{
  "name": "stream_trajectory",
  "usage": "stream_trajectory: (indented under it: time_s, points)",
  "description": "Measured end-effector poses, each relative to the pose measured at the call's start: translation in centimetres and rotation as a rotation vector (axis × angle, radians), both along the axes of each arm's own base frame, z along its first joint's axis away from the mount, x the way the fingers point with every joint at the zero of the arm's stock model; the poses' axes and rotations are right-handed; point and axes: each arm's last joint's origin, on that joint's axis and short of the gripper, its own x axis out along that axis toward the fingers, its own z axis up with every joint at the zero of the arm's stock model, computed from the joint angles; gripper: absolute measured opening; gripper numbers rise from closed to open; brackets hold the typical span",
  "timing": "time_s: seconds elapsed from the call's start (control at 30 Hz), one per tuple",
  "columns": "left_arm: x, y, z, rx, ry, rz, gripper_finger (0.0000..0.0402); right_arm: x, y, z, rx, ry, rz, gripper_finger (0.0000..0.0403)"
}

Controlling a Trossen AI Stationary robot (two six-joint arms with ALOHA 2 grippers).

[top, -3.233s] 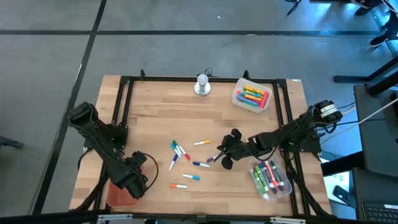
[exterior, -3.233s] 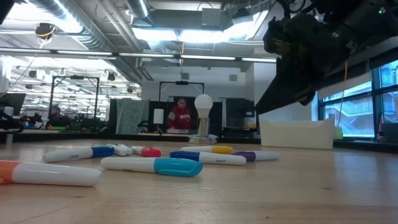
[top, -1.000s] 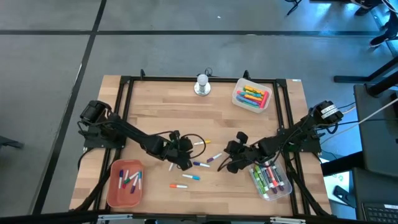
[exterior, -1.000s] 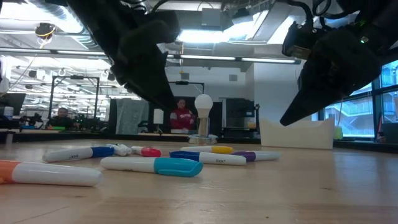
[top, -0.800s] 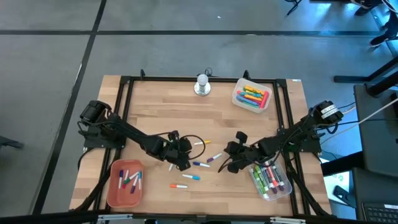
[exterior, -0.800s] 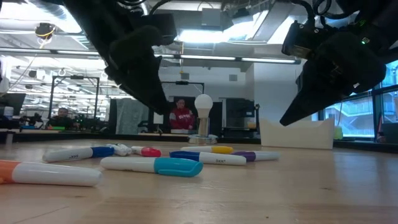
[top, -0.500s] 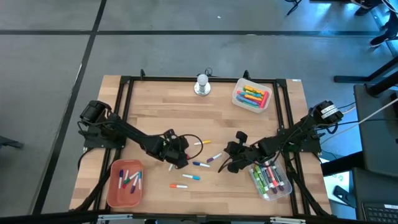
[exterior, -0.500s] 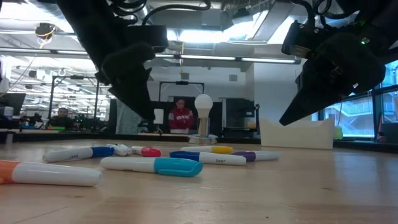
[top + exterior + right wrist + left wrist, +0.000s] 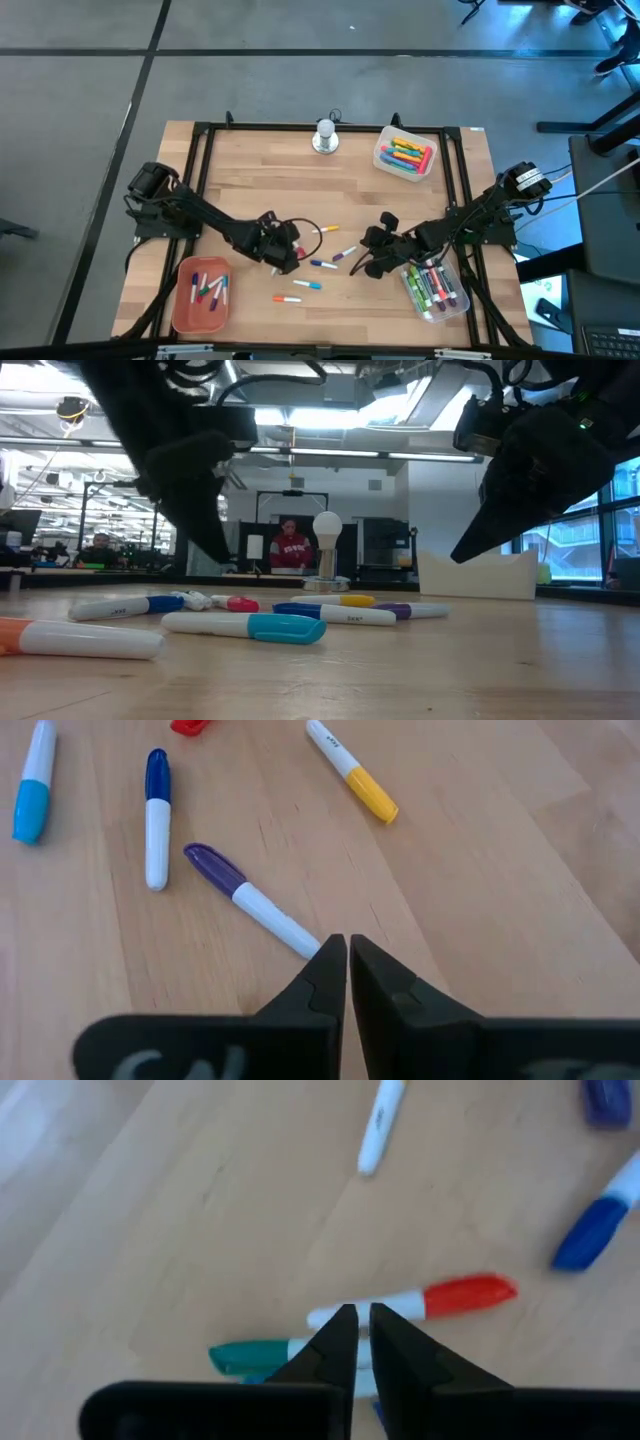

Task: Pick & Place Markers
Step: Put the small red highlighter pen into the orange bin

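My left claw (image 9: pixel 286 254) hung just toward 8 o'clock of the surface's (image 9: pixel 250 180) middle, its fingers drawn narrow with only a slit between them. In the left wrist view the tips (image 9: pixel 353 1312) sat right at the white end of a red-capped marker (image 9: pixel 440 1295), with a teal-capped marker (image 9: pixel 250 1355) close beside it. I could not tell whether anything was pinched.

My right claw (image 9: pixel 368 262) waited toward 4 o'clock of the middle, pressed closed and holding nothing. In the right wrist view its tips (image 9: pixel 347 942) pointed at the white end of a purple-capped marker (image 9: pixel 250 900). A blue-capped marker (image 9: pixel 155 815) and a yellow-capped marker (image 9: pixel 352 770) lay beyond.

The other loose markers lay scattered between my two claws. More markers lay in the orange tray (image 9: pixel 178 300) at 7 o'clock, in the clear bin (image 9: pixel 458 306) at 5 o'clock and in the clear bin (image 9: pixel 380 158) at 1 o'clock.
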Motion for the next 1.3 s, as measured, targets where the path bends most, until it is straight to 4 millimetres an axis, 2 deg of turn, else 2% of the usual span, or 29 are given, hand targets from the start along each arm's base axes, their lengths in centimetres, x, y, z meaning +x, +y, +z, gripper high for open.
stream_trajectory:
  time_s: [0.2, 0.37, 0.57, 0.73, 0.93, 1.03, 1.13, 1.3]
  points:
    - [-0.8, -0.1, -1.0, 0.016, -0.004, 0.018, 0.0004, 0.0, 0.0, 0.0, -0.009, -0.011, -0.009, 0.002]
    - [-1.0, 0.0, -1.7, 0.029, -0.034, 0.027, 0.0005, 0.4, 0.2, 0.4, 0.004, -0.06, 0.003, 0.002]
    - [-0.8, -0.1, -1.7, 0.03, -0.047, -0.027, 0.0036, 1.2, 0.6, 1.1, 0.006, -0.142, 0.072, 0.002]
    - [-0.5, 0.0, -1.6, -0.042, -0.105, 0.078, 0.0081, 1.3, 0.7, 1.3, 0.021, -0.165, 0.071, 0.002]
    - [-0.6, 0.1, -1.6, -0.047, -0.14, 0.155, 0.013, 1.3, 0.7, 1.3, 0.034, -0.168, 0.061, 0.002]
    - [-0.6, 0.2, -1.6, -0.057, -0.162, 0.192, 0.014, 1.3, 0.7, 1.3, 0.051, -0.167, 0.055, 0.002]
    - [-0.8, -0.7, -2.0, -0.106, -0.152, 0.19, 0.014, 1.2, 0.7, 1.1, 0.074, -0.152, 0.059, 0.002]
    - [-1.0, -1.3, -3.0, -0.074, -0.126, 0.169, 0.014, 1.1, 0.7, 1.0, 0.073, -0.137, 0.059, 0.002]
